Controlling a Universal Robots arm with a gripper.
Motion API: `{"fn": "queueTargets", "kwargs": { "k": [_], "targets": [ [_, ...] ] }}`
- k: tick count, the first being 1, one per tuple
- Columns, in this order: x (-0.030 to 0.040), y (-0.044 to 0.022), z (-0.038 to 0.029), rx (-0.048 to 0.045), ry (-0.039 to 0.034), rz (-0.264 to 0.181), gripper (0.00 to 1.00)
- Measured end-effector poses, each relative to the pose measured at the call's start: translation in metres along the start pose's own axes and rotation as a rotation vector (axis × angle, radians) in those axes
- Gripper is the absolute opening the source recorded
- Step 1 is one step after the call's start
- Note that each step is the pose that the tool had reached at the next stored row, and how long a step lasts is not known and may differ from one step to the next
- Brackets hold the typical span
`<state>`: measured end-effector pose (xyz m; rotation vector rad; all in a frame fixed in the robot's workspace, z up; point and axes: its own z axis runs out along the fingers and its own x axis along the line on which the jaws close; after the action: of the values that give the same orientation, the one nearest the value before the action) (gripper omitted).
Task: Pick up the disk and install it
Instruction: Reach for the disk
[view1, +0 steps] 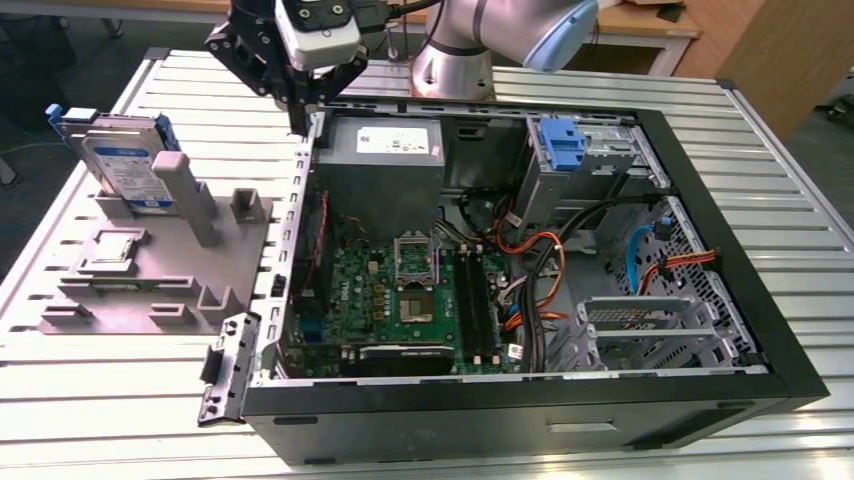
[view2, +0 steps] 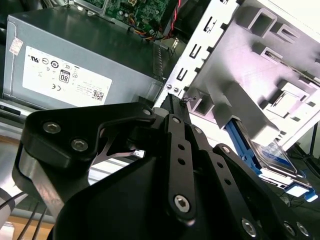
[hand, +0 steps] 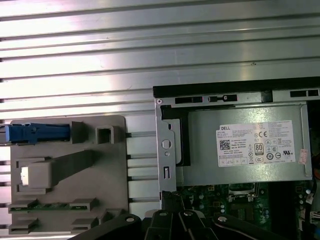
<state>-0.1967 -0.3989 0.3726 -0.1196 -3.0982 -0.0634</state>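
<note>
The disk (view1: 124, 165) stands on edge at the far end of a grey holder (view1: 174, 285), on the exterior view's left; it is silver-grey with a white-and-blue label and blue rails. It appears edge-on as a blue strip in the first wrist view (hand: 37, 133) and past the holder in the second wrist view (view2: 272, 152). My gripper (view1: 296, 122) hangs over the far-left corner of the open computer case (view1: 747, 300), to the right of the disk and apart from it. Its black fingers (view2: 175, 115) are shut with nothing between them, and their tips hover over the case wall (hand: 172, 199).
A grey power supply (view1: 384, 150) sits in the case just below the gripper, with the green motherboard (view1: 400, 290) in front of it. A narrow blue latch (view1: 561, 145) stands on the far drive bay, and a metal cage (view1: 647, 325) lies at the right. A small square chip (view1: 114, 250) rests in the holder.
</note>
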Motion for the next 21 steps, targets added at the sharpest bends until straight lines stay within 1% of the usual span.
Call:
{"fn": "queueTargets", "kwargs": {
  "k": [6, 17, 21],
  "targets": [
    [0.0005, 0.0, 0.0005, 0.0001, 0.0014, 0.0, 0.1],
    [0.0012, -0.0002, 0.0018, 0.0006, 0.0073, 0.0, 0.1],
    [0.0029, -0.0003, 0.0021, 0.0005, 0.0074, 0.0, 0.1]
  ]
}}
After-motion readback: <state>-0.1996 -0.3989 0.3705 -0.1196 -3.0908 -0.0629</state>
